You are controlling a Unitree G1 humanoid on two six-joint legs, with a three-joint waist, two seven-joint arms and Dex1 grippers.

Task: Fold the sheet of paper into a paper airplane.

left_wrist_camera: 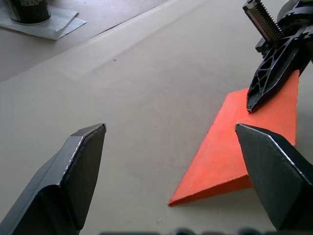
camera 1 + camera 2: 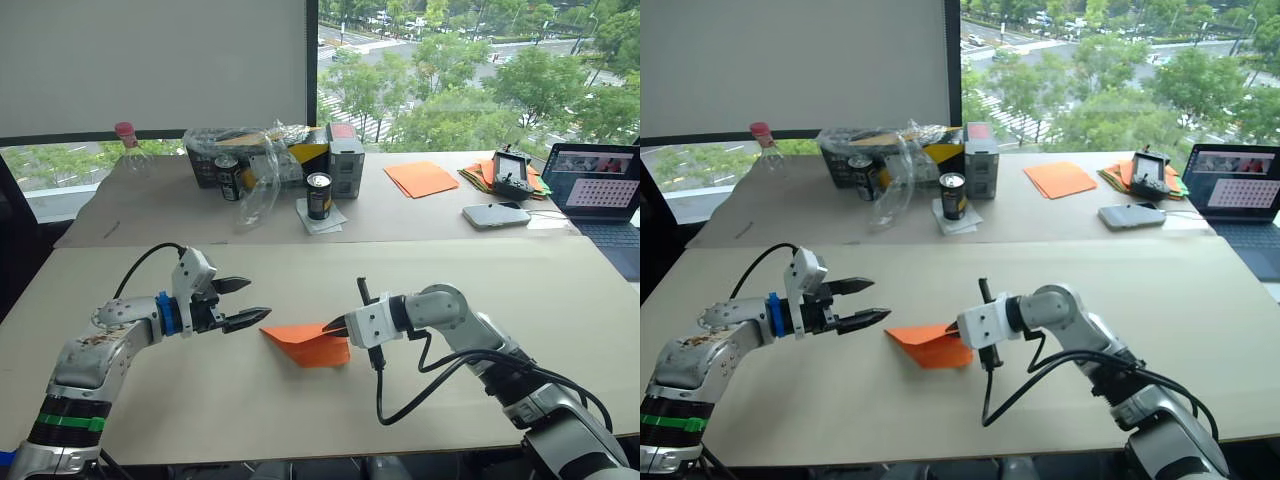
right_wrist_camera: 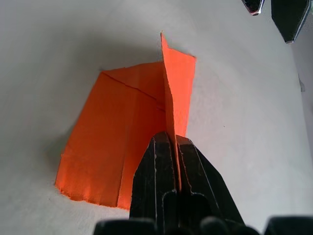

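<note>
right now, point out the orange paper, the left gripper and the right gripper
sheet of paper (image 2: 300, 345): left eye view, on its flat folded face.
left gripper (image 2: 247, 303): left eye view, midway between its open fingertips.
right gripper (image 3: 171, 139): right wrist view, at the fingertips pinching the paper's raised flap.

The sheet of paper (image 3: 122, 132) is thin, matt orange paper with sharp creases and a slightly rough cut edge. The 2 fingers of the right gripper (image 3: 173, 147) look like black matt plastic. The table (image 2: 150, 400) has a smooth, matt beige surface. The can (image 2: 319, 195) looks like glossy metal.
</note>
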